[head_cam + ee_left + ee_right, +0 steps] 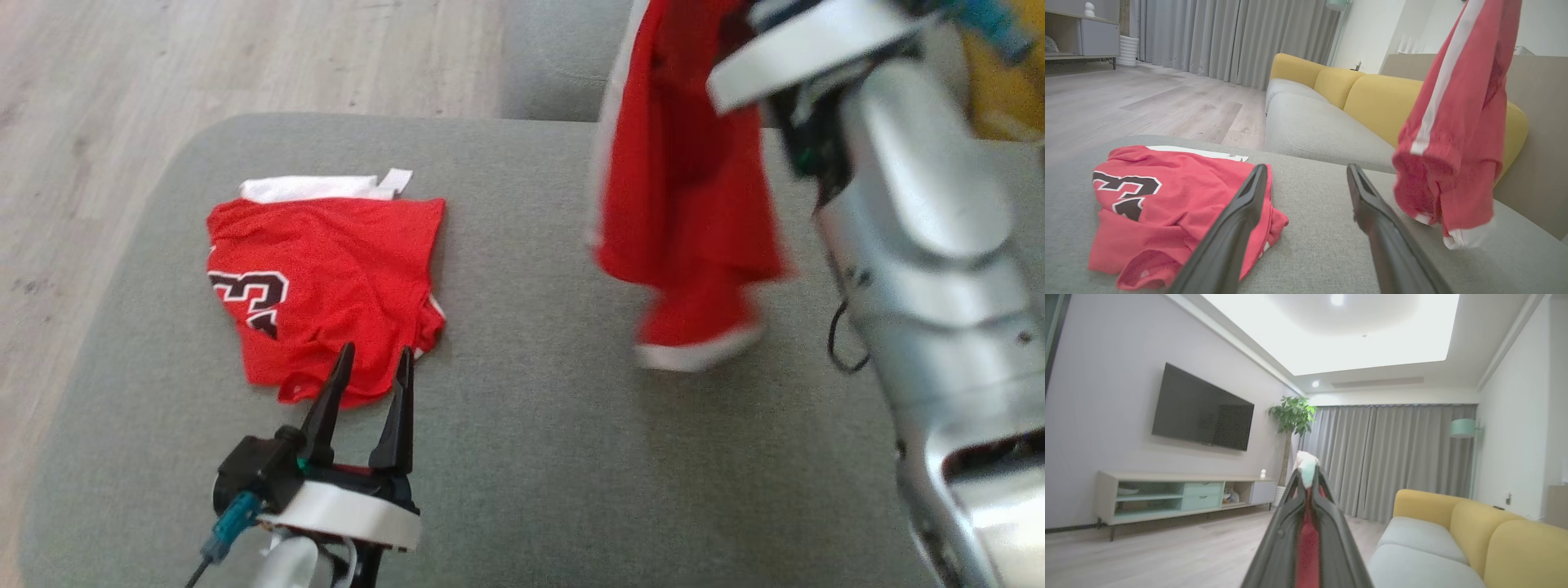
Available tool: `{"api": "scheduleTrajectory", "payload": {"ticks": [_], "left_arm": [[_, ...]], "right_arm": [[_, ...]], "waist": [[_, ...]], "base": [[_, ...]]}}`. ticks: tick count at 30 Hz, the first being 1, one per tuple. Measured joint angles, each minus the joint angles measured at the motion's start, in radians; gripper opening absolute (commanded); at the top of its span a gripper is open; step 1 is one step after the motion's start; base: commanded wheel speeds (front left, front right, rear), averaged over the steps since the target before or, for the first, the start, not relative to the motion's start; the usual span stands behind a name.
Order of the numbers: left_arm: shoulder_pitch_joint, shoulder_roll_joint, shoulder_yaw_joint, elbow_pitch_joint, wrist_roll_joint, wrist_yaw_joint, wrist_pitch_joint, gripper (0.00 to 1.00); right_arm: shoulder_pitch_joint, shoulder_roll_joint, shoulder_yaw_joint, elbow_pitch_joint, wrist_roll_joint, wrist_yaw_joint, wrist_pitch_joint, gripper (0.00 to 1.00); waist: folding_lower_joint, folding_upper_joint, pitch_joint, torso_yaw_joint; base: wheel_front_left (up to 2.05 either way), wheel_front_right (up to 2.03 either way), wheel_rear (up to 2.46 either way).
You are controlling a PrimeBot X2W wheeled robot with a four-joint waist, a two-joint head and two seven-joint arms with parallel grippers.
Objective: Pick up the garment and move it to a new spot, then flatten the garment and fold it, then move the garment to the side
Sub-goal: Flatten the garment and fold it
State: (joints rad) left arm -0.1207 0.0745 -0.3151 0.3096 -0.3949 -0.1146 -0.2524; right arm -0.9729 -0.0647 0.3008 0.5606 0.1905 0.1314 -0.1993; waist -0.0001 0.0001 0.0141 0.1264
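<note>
The garment (686,188), red with white trim, is held aloft above the grey cushion (531,425). It is pinched between the pressed-together fingers of the right gripper (1306,479), where only a thin strip of cloth is caught. The left gripper (377,351) is spread wide and empty at the edge of a folded red jersey (326,269) lying on the cushion. A slip may be expected if so narrow a hold is jerked. The hanging hem could also be dragged across the jersey and its fold undone. As for containers, small items, perhaps ornaments, are kept on the open shelves of the TV cabinet (1184,494).
</note>
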Motion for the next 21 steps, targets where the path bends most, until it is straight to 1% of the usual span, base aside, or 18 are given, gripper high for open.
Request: {"api": "scheduleTrajectory", "payload": {"ticks": [3, 6, 7, 12, 13, 14, 15, 17, 19, 21], "left_arm": [[0.011, -0.001, 0.002, -0.005, 0.001, 0.000, 0.000, 1.00], [0.011, -0.002, 0.012, -0.015, 0.008, 0.000, 0.000, 1.00], [0.011, -0.002, 0.012, -0.015, 0.008, 0.000, 0.000, 1.00], [0.010, -0.005, 0.016, -0.023, 0.010, -0.001, 0.000, 1.00], [0.009, -0.006, 0.016, -0.023, 0.013, -0.002, 0.000, 1.00], [0.008, -0.006, 0.016, -0.024, 0.017, -0.002, 0.000, 1.00], [0.005, -0.006, 0.014, -0.023, 0.018, -0.002, 0.000, 1.00], [-0.003, -0.006, 0.009, -0.022, 0.018, -0.009, 0.000, 1.00], [-0.015, -0.006, 0.007, -0.022, 0.018, -0.009, 0.000, 1.00], [-0.028, -0.005, 0.007, -0.022, 0.018, -0.009, 0.000, 1.00]], "right_arm": [[-0.046, -0.002, -0.090, 0.027, -0.034, 0.000, 0.007, 0.00], [-0.033, -0.036, -0.162, 0.058, -0.071, 0.000, 0.025, 0.00], [-0.033, -0.036, -0.162, 0.058, -0.071, 0.000, 0.025, 0.00], [0.068, -0.160, -0.306, 0.106, -0.073, 0.000, 0.083, 0.00], [0.102, -0.187, -0.323, 0.132, -0.081, 0.000, 0.100, 0.07], [0.139, -0.213, -0.340, 0.157, -0.103, 0.000, 0.103, 0.89], [0.175, -0.236, -0.358, 0.189, -0.135, 0.000, 0.105, 1.00], [0.231, -0.263, -0.422, 0.253, -0.193, 0.000, 0.104, 1.00], [0.254, -0.262, -0.483, 0.283, -0.234, 0.000, 0.089, 1.00], [0.248, -0.243, -0.509, 0.286, -0.282, 0.000, 0.069, 1.00]], "waist": [[0.0000, 0.0000, -0.001, -0.022], [0.0000, 0.0000, 0.001, -0.042], [0.0000, 0.0000, 0.001, -0.042], [0.0000, 0.0000, 0.028, -0.067], [0.0001, 0.0000, 0.037, -0.071], [0.0001, 0.0000, 0.046, -0.075], [0.0001, 0.0000, 0.057, -0.079], [0.0003, 0.0000, 0.078, -0.086], [0.0002, 0.0000, 0.096, -0.092], [0.0003, 0.0000, 0.110, -0.099]], "base": [[0.00, 0.00, 0.00], [0.00, 0.00, 0.00], [0.00, 0.00, 0.00], [0.00, 0.00, 0.00], [0.00, 0.00, 0.00], [0.00, 0.00, 0.00], [0.00, 0.00, 0.00], [0.00, 0.00, 0.00], [0.00, 0.00, 0.00], [0.00, 0.00, 0.00]]}}
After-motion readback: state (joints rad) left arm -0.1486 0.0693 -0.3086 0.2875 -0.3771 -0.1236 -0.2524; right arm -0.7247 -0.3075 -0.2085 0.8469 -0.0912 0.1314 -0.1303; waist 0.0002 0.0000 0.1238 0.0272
